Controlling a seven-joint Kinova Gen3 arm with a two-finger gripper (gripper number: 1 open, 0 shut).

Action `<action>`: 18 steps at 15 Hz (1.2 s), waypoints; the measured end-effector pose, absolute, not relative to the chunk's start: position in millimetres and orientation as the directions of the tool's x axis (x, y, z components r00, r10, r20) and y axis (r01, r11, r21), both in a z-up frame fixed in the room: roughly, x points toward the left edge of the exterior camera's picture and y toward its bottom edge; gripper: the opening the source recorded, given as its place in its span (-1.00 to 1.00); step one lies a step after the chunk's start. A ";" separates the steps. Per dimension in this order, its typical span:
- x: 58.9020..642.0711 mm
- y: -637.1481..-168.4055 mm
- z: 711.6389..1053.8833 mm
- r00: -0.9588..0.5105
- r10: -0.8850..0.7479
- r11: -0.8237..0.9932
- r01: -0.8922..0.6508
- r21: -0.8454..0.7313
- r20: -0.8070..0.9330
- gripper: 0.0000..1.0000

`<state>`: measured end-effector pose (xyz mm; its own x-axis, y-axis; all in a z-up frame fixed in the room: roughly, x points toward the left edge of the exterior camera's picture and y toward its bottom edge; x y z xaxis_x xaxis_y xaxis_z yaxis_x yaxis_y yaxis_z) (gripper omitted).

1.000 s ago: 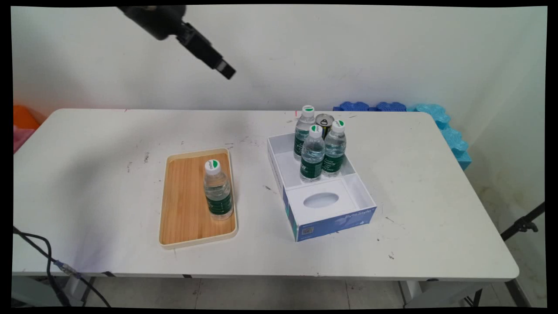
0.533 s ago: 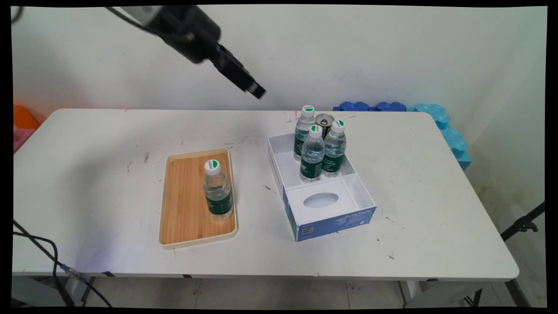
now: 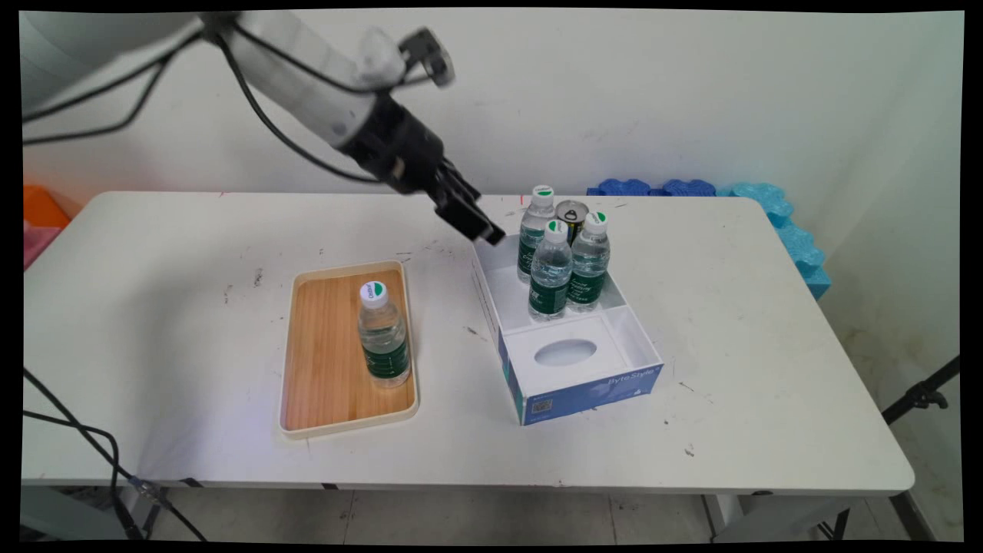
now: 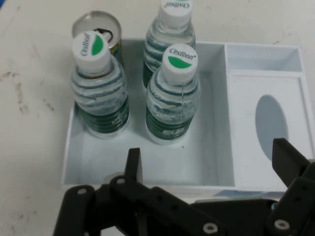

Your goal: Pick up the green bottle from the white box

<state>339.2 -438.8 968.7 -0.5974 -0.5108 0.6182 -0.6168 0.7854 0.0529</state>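
bench (image 3: 729, 369) in white is carrying a wooden tray (image 3: 319, 399) with one water bottle (image 3: 382, 334) on it and, well apart to the right, a white box (image 3: 614, 369) holding three bottles (image 3: 551, 270) and a can (image 3: 572, 211), with a pale wall behind and blue foam (image 3: 776, 215) at the far right edge. claw (image 3: 491, 233) is coming down from high at the upper left to hang over the box's far left corner, close beside the three bottles, its fingers (image 4: 133, 164) spread wide and holding nothing.
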 end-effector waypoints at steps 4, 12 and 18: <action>323.3 -449.2 924.0 -0.614 -0.474 0.810 -0.585 0.039 0.632 1.00; 299.5 -472.1 866.7 -0.622 -0.432 0.831 -0.556 0.021 0.653 1.00; 287.4 -487.3 836.5 -0.618 -0.416 0.837 -0.548 0.014 0.667 1.00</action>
